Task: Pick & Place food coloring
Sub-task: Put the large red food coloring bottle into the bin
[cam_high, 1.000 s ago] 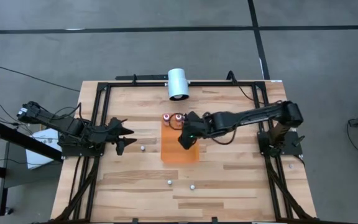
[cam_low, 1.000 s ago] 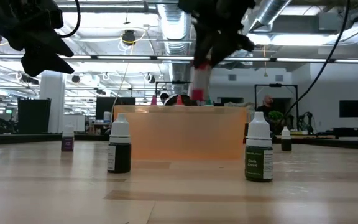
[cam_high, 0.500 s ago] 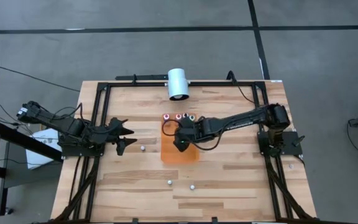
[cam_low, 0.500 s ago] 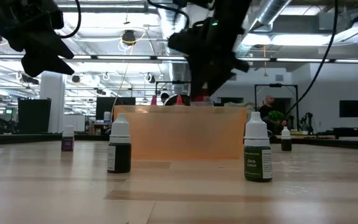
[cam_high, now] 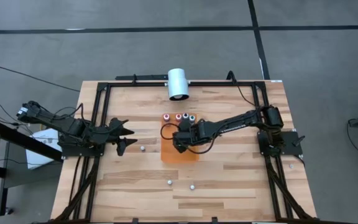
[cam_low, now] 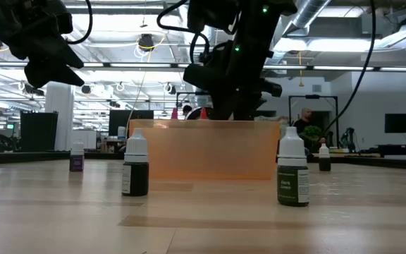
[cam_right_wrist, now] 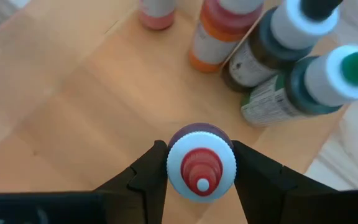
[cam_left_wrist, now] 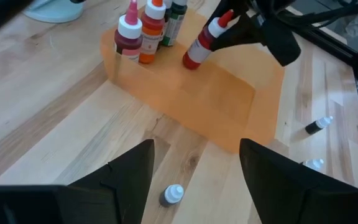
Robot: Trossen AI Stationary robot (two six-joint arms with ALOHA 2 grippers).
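Note:
A red food coloring bottle [cam_left_wrist: 197,51] with a white cap leans over the orange mat [cam_high: 180,153], and my right gripper [cam_high: 180,140] is shut on its top. Four more bottles [cam_high: 179,117] stand in a row at the mat's far edge; the right wrist view shows them as a close cluster [cam_right_wrist: 278,43]. Off the mat's left, above the table, my left gripper [cam_high: 126,135] is open with nothing between its fingers. Loose bottles stand on the wood: one [cam_high: 143,148] left of the mat and two [cam_high: 169,182] [cam_high: 192,186] nearer the front. My right gripper pinches the red bottle's white cap [cam_right_wrist: 178,163] between its two fingers [cam_right_wrist: 148,174], one on each side. The fingers slant down from the table's right. The bottle hangs tilted below them, its base [cam_left_wrist: 190,63] down at the mat; whether it rests there I cannot tell.
A big white cylinder [cam_high: 178,84] lies at the table's far edge. A black frame [cam_high: 98,124] runs round the table's sides. In the low view a dark bottle [cam_low: 135,169] and a green one [cam_low: 292,176] stand in front of the mat.
My right gripper has sunk toward the mat and gone a little toward the table's left, tipping steeper, with the red bottle still in it. In the low view the bottle has dropped behind the mat's near edge.

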